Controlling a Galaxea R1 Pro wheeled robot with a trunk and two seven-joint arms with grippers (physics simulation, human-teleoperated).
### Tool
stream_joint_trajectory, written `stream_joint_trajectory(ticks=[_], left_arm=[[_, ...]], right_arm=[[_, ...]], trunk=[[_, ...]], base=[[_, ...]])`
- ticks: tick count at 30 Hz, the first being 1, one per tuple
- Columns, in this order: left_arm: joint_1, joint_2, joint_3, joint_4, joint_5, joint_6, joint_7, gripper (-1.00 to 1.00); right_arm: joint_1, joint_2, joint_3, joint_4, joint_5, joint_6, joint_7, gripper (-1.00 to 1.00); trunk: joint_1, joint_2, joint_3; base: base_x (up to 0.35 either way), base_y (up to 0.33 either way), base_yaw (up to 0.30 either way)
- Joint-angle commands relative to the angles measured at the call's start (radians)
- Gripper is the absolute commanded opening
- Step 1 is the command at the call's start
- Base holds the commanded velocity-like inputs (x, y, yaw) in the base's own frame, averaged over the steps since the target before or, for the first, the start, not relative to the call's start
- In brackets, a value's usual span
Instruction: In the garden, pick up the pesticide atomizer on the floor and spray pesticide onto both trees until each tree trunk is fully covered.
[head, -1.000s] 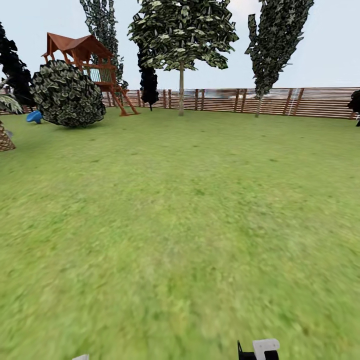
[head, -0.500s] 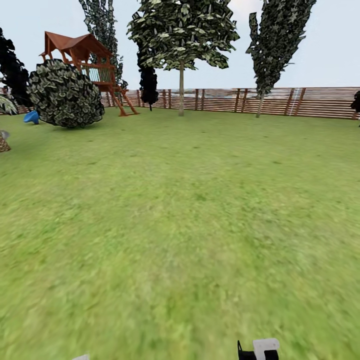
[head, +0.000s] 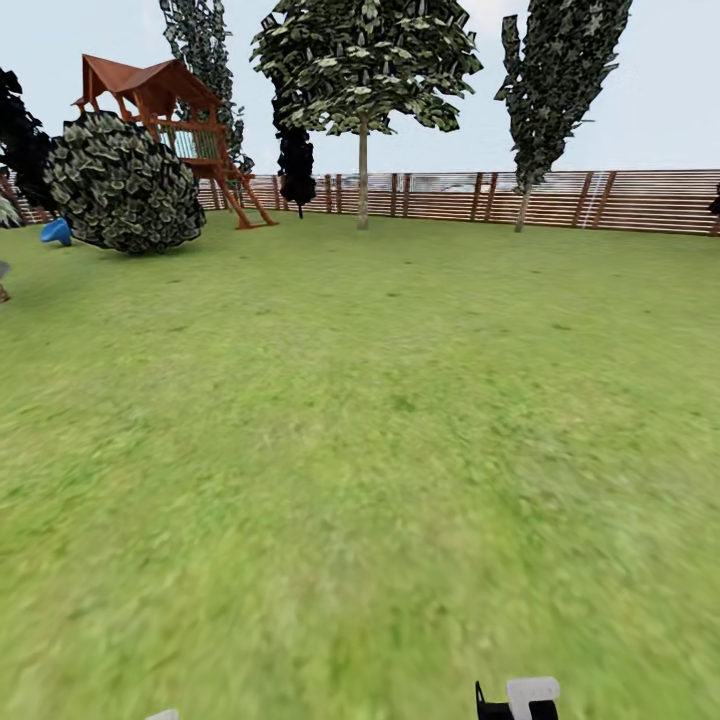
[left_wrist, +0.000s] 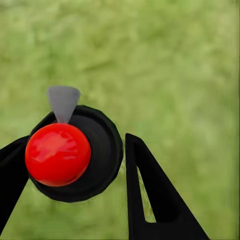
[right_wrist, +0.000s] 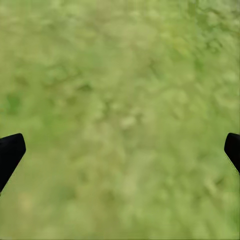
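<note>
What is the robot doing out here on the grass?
It is out on the lawn of a fenced garden, with a wooden play tower, a round bush and trees far ahead by the fence. Its left gripper is closed around a dark round object with a red ball on top, seen from above. The right gripper hangs open over bare grass, holding nothing.

The left gripper (left_wrist: 75, 192) has flat, matte black fingers (left_wrist: 152, 197) shaped as tapering wedges, one pierced by a narrow slot. The right gripper (right_wrist: 120, 152) shows black, blunt fingertips (right_wrist: 10, 152). In the head view, a white-and-black arm part (head: 520, 698) shows.
</note>
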Motion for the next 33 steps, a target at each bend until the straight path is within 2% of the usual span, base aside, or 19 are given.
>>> stream_joint_trajectory(ticks=[1,16,23,33], left_arm=[[-0.001,0.000,-0.009,-0.001,0.001,-0.002,0.008,-1.00],[0.000,-0.001,-0.009,-0.001,0.001,-0.002,0.008,-1.00],[0.000,-0.001,-0.009,-0.001,0.001,-0.002,0.007,-1.00],[-0.001,-0.001,-0.009,-0.001,0.001,-0.002,0.008,-1.00]], right_arm=[[-0.001,0.000,0.008,0.001,0.005,0.000,-0.010,1.00],[-0.001,0.000,0.008,0.001,0.007,0.000,-0.010,1.00],[-0.001,0.001,0.008,0.001,0.006,0.000,-0.010,1.00],[-0.001,0.001,0.008,0.001,0.006,0.000,-0.010,1.00]], trunk=[[0.000,0.000,-0.001],[0.000,0.000,-0.001],[0.000,0.000,-0.001],[0.000,0.000,-0.001]], base=[[0.339,0.000,0.000],[0.339,0.000,0.000],[0.339,0.000,-0.171],[0.339,0.000,-0.018]])
